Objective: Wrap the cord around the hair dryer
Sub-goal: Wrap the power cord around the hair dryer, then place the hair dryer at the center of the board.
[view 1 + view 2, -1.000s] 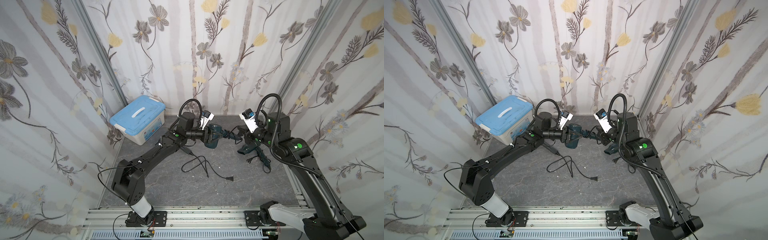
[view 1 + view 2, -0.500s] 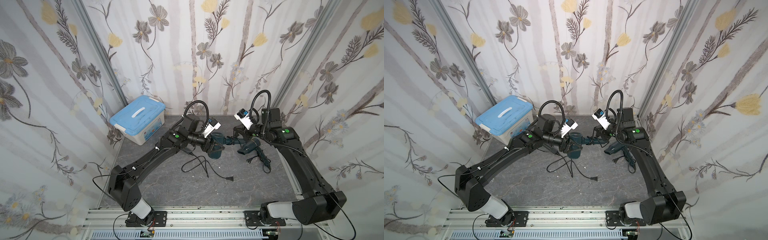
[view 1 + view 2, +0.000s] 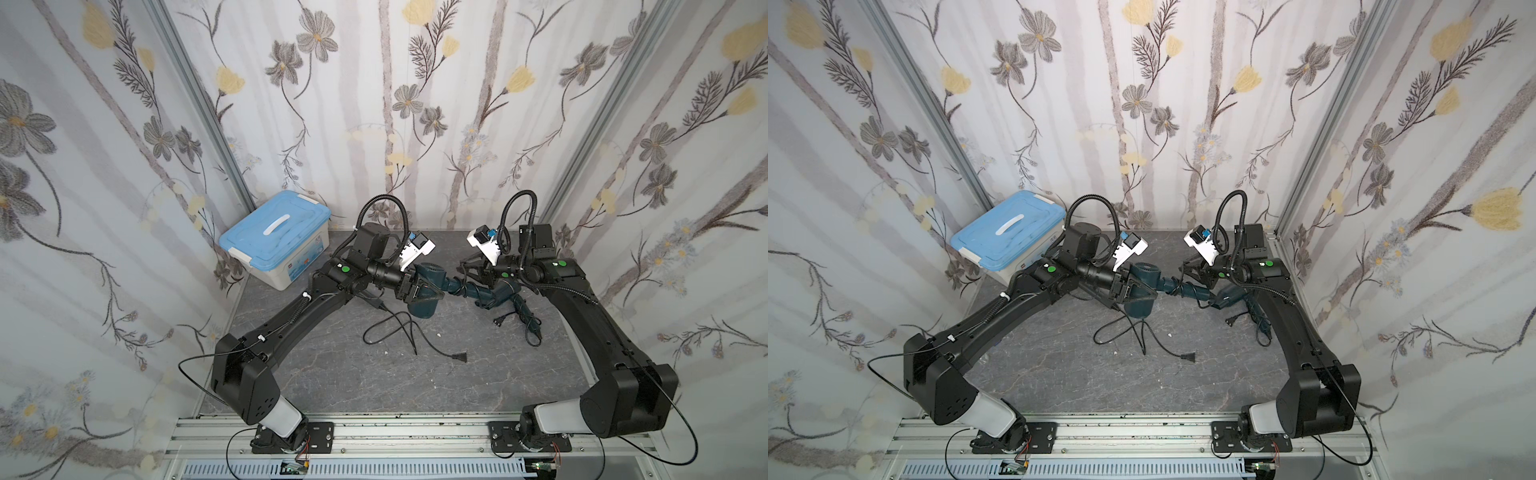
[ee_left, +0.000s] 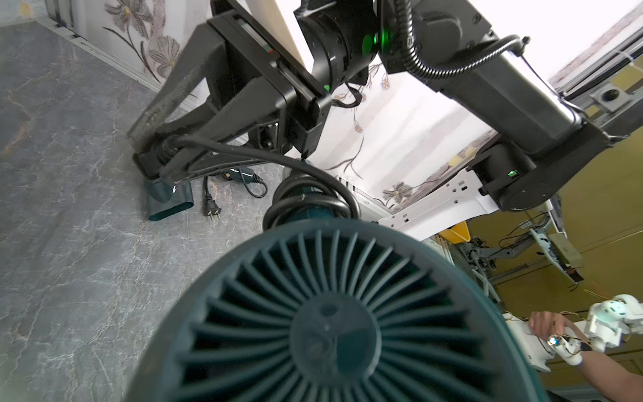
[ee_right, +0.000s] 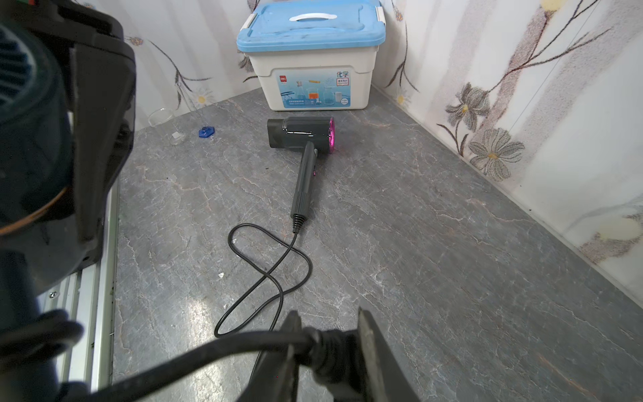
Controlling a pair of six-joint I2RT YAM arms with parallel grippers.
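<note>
Grey marbled table (image 3: 332, 386), blue-lidded storage box (image 3: 274, 241) parked at its far-left corner. Two non-targets are lying on the table: a grey dryer (image 5: 301, 134) near the box, its loose lead (image 5: 264, 275) trailed out to mid-table, and a second teal dryer (image 3: 494, 293) below the right arm, toward the right edge. The task's teal hair dryer (image 3: 420, 308) is held clear of the table, over the middle near the far edge, nozzle pointed down. Its body is clamped by the left gripper (image 3: 434, 291), jaws pressed tight on it. The handle (image 3: 453, 286) is pointed away from the left gripper toward the right edge, long axis roughly parallel to the far edge, free end just beside the right gripper (image 3: 460, 269). Several turns of cord (image 4: 306, 195) are stacked around the handle, and the tail is led from the coils straight into the right gripper. In the right wrist view a ribbed section of cord is seen between the right fingers (image 5: 375, 355), which stand slightly apart. Whether it is pinched or only lying between them cannot be told. Judgement: wrap mostly done, short tail left. The right arm is the nearer one to that tail, so any further turn would have to be carried around the handle's axis, not along it. Snag risk on the table leads if the tail is let low.
</note>
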